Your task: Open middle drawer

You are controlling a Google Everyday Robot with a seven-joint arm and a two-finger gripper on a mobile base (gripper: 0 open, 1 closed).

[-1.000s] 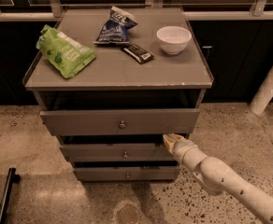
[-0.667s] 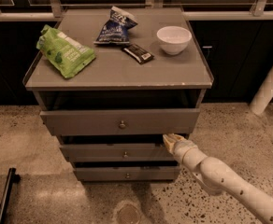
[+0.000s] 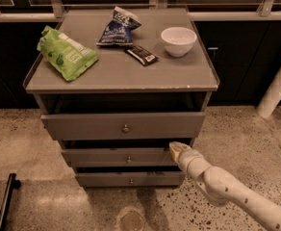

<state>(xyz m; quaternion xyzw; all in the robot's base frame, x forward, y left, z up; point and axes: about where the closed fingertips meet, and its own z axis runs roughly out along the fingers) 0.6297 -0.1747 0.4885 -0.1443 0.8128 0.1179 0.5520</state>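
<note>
Wide shot: speckled stone floor (image 3: 256, 143) all around, and in the middle of it the grey cabinet (image 3: 121, 73), flat top, 3 drawers stacked below. The robot's pale arm (image 3: 236, 196) reaches in from the lower right, angled up towards the cabinet front. Top drawer (image 3: 83, 126) is the tallest and widest front, with a dark gap above it. Under that is the middle drawer (image 3: 97, 157), a narrower front with a band of shadow along its upper edge. Lowest and smallest is the bottom drawer (image 3: 102, 179). On the cabinet top there's a green bag (image 3: 66, 54) at the left, a blue snack bag (image 3: 117, 27) towards the back, a white bowl (image 3: 178, 41) at the right, and a dark bar (image 3: 141, 55) lying between bag and bowl. Now the gripper (image 3: 175, 149): it sits right at the right-hand end of the middle drawer's front, up by the top edge (clenched or released, I cannot tell). The drawer's small round knob (image 3: 128, 160) sits at centre, well apart from the gripper.
</note>
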